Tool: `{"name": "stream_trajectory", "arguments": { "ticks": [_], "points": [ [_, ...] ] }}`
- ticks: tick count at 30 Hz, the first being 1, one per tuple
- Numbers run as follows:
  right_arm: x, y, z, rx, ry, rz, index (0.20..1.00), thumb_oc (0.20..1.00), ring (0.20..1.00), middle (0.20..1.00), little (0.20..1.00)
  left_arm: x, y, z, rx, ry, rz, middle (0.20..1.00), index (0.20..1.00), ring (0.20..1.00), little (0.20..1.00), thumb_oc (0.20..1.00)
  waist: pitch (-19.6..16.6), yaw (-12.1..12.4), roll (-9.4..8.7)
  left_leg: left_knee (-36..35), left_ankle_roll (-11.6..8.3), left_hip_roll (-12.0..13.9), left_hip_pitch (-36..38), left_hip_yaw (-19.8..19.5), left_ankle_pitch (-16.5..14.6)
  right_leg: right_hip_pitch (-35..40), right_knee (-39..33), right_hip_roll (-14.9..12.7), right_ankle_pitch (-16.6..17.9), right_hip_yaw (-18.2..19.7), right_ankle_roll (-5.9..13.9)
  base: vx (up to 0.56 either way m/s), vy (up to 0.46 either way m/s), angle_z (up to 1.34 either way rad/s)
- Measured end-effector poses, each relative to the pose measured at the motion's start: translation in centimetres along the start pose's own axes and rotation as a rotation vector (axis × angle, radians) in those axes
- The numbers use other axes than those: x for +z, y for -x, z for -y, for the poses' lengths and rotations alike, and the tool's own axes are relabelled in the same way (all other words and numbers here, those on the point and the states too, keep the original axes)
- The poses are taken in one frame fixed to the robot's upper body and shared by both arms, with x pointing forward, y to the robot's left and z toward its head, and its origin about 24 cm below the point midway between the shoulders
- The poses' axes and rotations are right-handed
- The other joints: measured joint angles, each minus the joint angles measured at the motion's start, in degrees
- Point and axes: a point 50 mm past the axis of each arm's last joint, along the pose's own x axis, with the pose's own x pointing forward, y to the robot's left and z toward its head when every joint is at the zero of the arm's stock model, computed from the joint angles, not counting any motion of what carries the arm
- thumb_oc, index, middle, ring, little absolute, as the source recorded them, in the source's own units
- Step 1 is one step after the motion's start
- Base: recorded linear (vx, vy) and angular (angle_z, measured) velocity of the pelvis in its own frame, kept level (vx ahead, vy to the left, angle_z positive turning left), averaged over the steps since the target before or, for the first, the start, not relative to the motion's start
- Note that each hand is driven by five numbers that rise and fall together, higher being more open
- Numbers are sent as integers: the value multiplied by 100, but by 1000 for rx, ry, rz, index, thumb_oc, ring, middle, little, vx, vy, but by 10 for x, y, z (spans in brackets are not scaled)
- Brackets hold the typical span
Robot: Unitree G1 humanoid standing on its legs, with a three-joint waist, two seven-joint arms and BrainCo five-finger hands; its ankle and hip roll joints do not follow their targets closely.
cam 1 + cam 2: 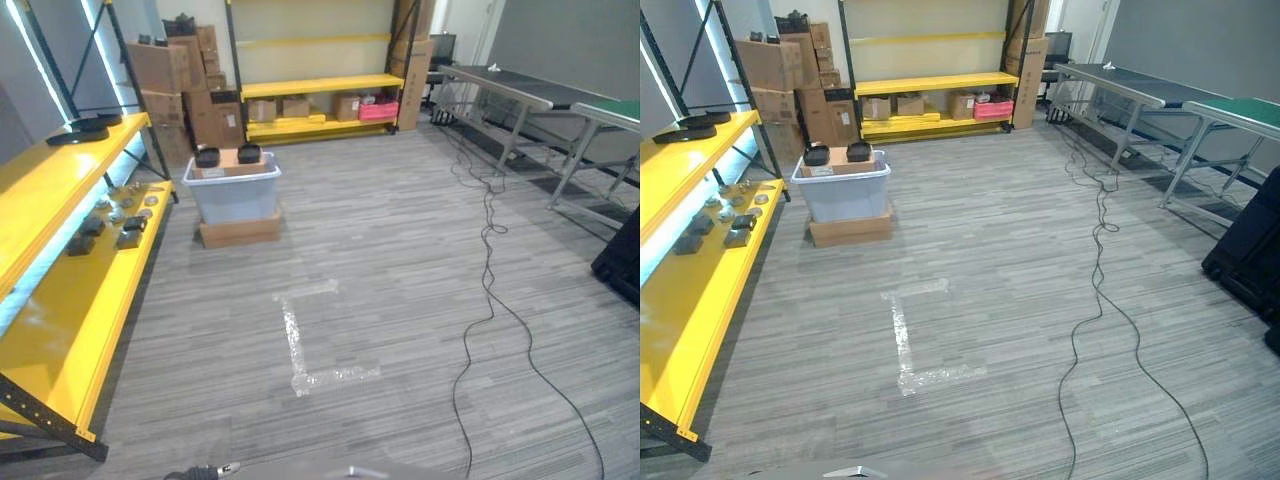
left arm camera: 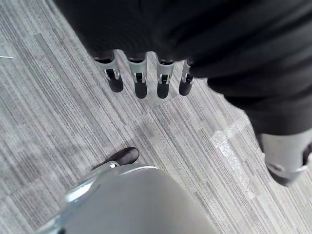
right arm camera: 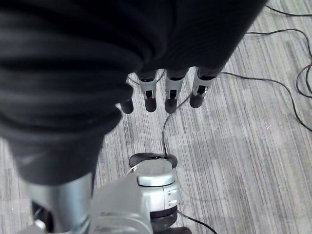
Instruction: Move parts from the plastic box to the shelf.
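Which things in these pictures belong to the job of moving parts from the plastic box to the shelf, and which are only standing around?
For the job:
- plastic box on a flat carton, with dark parts on top
- yellow shelf at the robot's left, some parts already on it
- left hand and right hand, both open and empty

Only standing around:
- stacked cartons
- far yellow rack
- metal tables
- tape mark on the floor

Small parts (image 1: 118, 222) on the yellow shelf (image 1: 75, 330) — too small to identify
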Motion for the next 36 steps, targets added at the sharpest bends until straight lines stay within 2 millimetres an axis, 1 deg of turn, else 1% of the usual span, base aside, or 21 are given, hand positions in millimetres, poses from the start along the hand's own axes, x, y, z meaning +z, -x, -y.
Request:
{"name": "stream_trajectory", "arguments": {
  "ticks": [3,6,9,10,11,12,14,18,22,27,31,34,36],
  "points": [
    [3,0,0,1,4,15,1000,1000,1000,1000,1000,2,0,-1,9,-3,6,1000,1000,1000,1000,1000,18,2,30,-61,13,35,79,0,76,73,-50,36,33,-36,-32,0,0,0],
    [11,0,-2,5,19,44,1000,1000,1000,1000,1000,4,0,-2,21,-3,16,1000,1000,1000,1000,1000,38,5,58,-161,-67,63,171,-1,151,129,-154,77,107,-42,-63,0,0,0],
    [17,0,-1,0,33,59,1000,1000,1000,1000,1000,7,0,-4,24,3,22,1000,1000,1000,1000,1000,114,16,93,-172,-72,67,201,-4,153,201,-218,79,132,-58,-78,-2,-6,3],
    [21,0,0,-13,42,72,1000,1000,1000,1000,1000,7,0,-5,31,33,26,1000,1000,1000,1000,1000,168,17,106,-172,-73,67,207,-3,153,208,-226,79,139,-58,-76,0,0,0],
    [23,0,1,-20,44,78,1000,1000,1000,1000,1000,8,0,-6,35,50,28,1000,1000,1000,1000,1000,186,10,82,-173,-73,66,218,-1,153,220,-235,79,144,-56,-74,0,0,0],
    [24,0,2,-31,31,83,1000,1000,1000,1000,1000,9,0,-8,42,101,36,1000,1000,1000,1000,1000,368,11,113,-219,-76,64,292,4,154,289,-280,77,153,-52,-66,0,0,0],
    [25,0,2,-36,26,84,1000,1000,1000,1000,1000,8,0,-8,41,112,34,1000,1000,1000,1000,1000,411,19,155,-234,-78,65,290,4,155,286,-293,77,154,-54,-64,0,0,0],
    [27,0,3,-41,27,89,1000,1000,1000,1000,1000,12,0,-8,44,109,48,1000,1000,1000,1000,1000,480,9,175,-243,-78,74,311,4,154,356,-370,88,173,-60,-67,0,0,0],
    [28,0,2,-41,28,93,1000,1000,1000,1000,1000,16,0,-9,57,107,63,1000,1000,1000,1000,1000,502,9,156,-253,-90,86,345,7,140,378,-399,97,169,-55,-53,5,-2,-1],
    [29,0,2,-42,39,93,1000,1000,1000,1000,1000,16,0,-10,66,118,64,1000,1000,1000,1000,1000,503,12,155,-294,-98,90,365,20,135,365,-423,104,157,-38,-36,0,0,0],
    [40,1,2,-43,80,123,1000,1000,1000,1000,1000,15,0,-13,91,167,70,1000,1000,1000,1000,1000,540,-5,128,-345,-118,104,267,104,165,175,-384,127,135,19,-87,29,-14,-11],
    [42,1,1,-42,100,128,1000,1000,1000,1000,1000,14,0,-13,93,199,70,1000,1000,1000,1000,1000,539,11,109,-358,-122,128,286,167,164,200,-441,151,183,49,-60,63,11,-6],
    [44,1,1,-44,126,132,1000,1000,1000,1000,1000,15,0,-13,92,215,72,1000,1000,1000,1000,1000,532,-1,113,-361,-127,132,293,168,160,276,-544,155,254,47,-88,0,0,0]
  ]
}}
